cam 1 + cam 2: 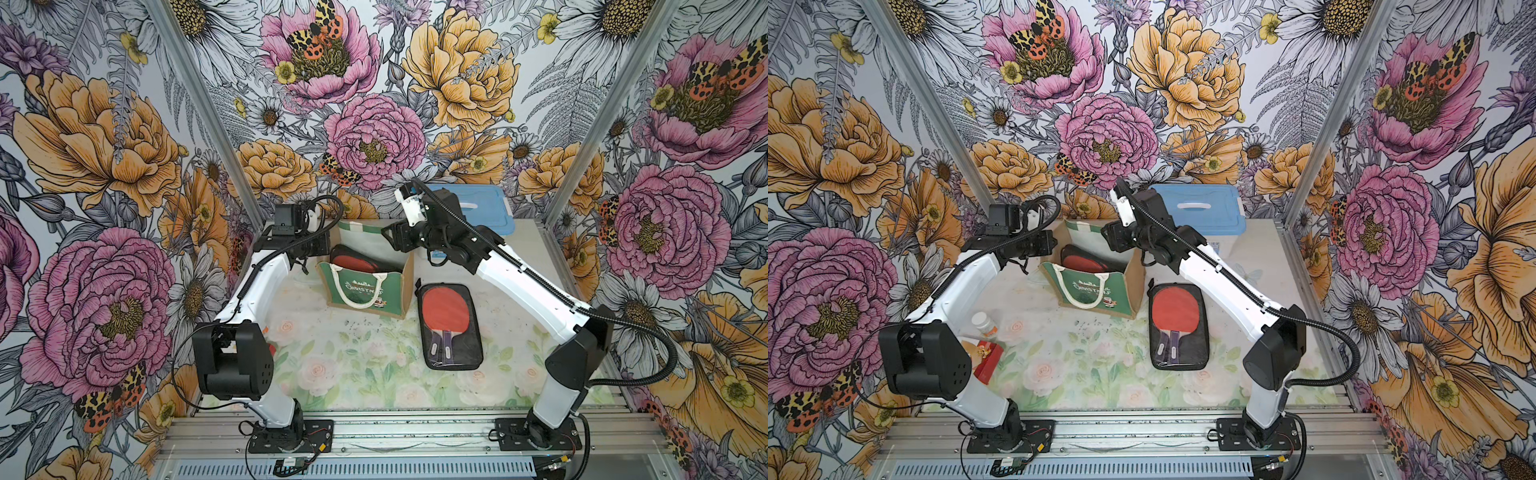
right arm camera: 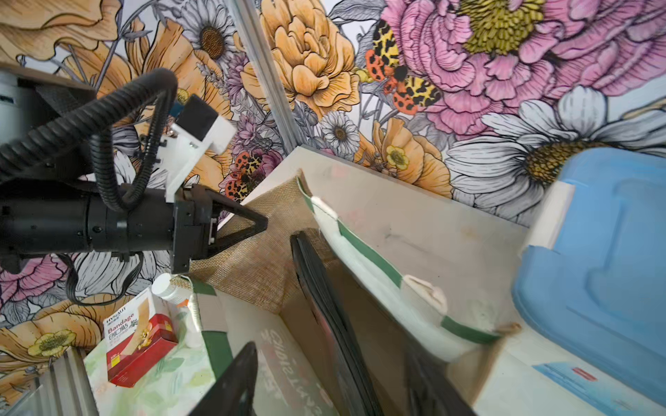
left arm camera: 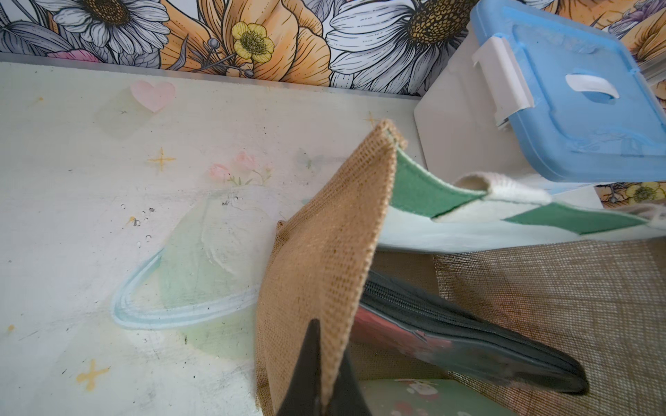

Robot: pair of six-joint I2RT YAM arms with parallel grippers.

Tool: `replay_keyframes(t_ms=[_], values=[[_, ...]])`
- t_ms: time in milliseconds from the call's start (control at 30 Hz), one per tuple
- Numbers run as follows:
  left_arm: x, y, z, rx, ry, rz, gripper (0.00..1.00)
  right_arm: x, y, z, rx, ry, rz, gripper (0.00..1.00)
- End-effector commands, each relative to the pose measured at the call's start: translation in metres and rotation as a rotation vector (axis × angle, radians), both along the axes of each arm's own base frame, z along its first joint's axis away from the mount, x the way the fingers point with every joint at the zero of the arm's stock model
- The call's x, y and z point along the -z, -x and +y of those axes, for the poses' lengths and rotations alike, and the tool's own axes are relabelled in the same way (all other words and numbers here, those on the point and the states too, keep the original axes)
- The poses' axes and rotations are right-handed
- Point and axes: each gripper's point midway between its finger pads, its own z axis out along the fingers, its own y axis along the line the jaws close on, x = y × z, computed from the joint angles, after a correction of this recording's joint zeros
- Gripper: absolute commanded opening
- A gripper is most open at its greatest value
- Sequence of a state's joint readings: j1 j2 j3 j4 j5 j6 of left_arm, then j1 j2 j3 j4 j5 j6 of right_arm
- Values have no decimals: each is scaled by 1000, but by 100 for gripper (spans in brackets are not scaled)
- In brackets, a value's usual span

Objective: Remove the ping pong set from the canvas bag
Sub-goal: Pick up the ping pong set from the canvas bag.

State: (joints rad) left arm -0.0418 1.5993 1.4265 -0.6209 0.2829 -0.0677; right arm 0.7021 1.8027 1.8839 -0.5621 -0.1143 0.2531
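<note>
Floral wallpaper enclosed a pale, flower-printed table (image 1: pixel 353 374), on which the canvas bag (image 1: pixel 365 291) was stood upright near the back, close to a blue-lidded box (image 1: pixel 486 203). Its burlap side was pinched between the clenched fingers of the left gripper (image 2: pixel 263 225). The right gripper (image 2: pixel 331 353) was held over the bag's mouth, its 2 fingers spread apart, with a black-cased ping pong set (image 1: pixel 353 259) seen inside the bag. Another cased set (image 1: pixel 449 324) was laid flat on the table just beside the bag.

Top views look down overall; wrist views closely share the canvas bag (image 3: pixel 317 273).
</note>
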Motion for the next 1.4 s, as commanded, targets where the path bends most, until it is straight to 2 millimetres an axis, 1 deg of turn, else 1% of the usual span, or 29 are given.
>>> replay_keyframes(t_ms=[0, 200, 400, 500, 667, 800, 867, 900, 967, 1067, 1167, 1233, 1300, 1367], values=[[-13, -9, -14, 60, 22, -59, 0, 16, -1, 10, -27, 77, 8, 61], [-10, -8, -15, 67, 26, -51, 0, 48, -13, 21, -30, 136, 37, 63], [2, -4, -16, 78, 21, -26, 0, 82, -23, 29, -39, 213, 56, 76], [5, -2, -16, 86, 15, -22, 0, 95, -22, 33, -59, 247, 57, 81], [10, -1, -16, 86, 13, -14, 0, 113, -15, 45, -112, 303, 49, 90], [11, -1, -16, 85, 16, -10, 0, 134, -11, 57, -149, 353, 54, 91], [10, -1, -16, 84, 18, -13, 0, 144, -16, 57, -142, 387, 55, 92], [9, -1, -17, 84, 20, -15, 0, 149, -8, 67, -162, 405, 50, 92], [8, -2, -16, 83, 22, -16, 0, 158, -10, 69, -153, 429, 51, 92], [8, -1, -17, 84, 27, -14, 0, 172, -18, 66, -130, 467, 55, 92], [10, -1, -16, 81, 34, -8, 0, 186, -25, 65, -112, 500, 61, 89], [10, -1, -16, 80, 38, -7, 0, 193, -28, 64, -101, 506, 70, 83], [10, -1, -15, 78, 39, -5, 0, 196, -31, 64, -95, 503, 76, 72], [10, -1, -15, 78, 39, -5, 0, 194, -32, 65, -96, 495, 73, 55]])
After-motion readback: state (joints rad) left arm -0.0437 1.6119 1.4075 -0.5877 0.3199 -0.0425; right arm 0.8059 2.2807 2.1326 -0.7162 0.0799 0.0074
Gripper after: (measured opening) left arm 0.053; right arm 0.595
